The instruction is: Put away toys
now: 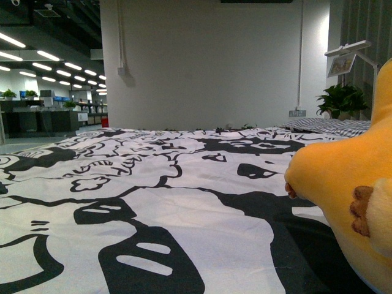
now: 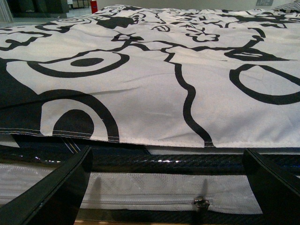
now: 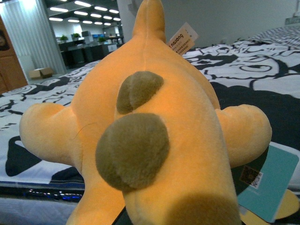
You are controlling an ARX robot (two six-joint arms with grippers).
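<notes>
**While our left fingers [image 2: 56, 192] stand spread at the bed's edge, the plush animal [image 3: 154, 140] is held up in our right gripper**

Since both black left fingers show in the left wrist view with open space between them, we can say they are spread and hold nothing. Between them we see a glossy black bar [image 2: 164, 164] and, below it, the white side of a mattress [image 2: 140, 187] with a metal zip pull [image 2: 200, 202]. Just above the bar hangs the stitched hem of the black-and-white cartoon-print cover [image 2: 154, 84], which spreads away over the bed.

Our right fingers hardly show in any view, so we cannot tell how they stand. The right wrist view is nearly filled by the orange-yellow plush animal, very close, with olive-brown bumps [image 3: 133, 150] along it and stubby limbs out to either side. A printed label [image 3: 182, 38] sticks up near its far end. A teal card [image 3: 269, 183] lies just beside one limb.

From the front view, the plush animal [image 1: 343, 177] is held up in front of the cartoon-print cover [image 1: 184, 202] at the right edge. A potted plant [image 1: 340, 101] stands beyond it by the white wall.
</notes>
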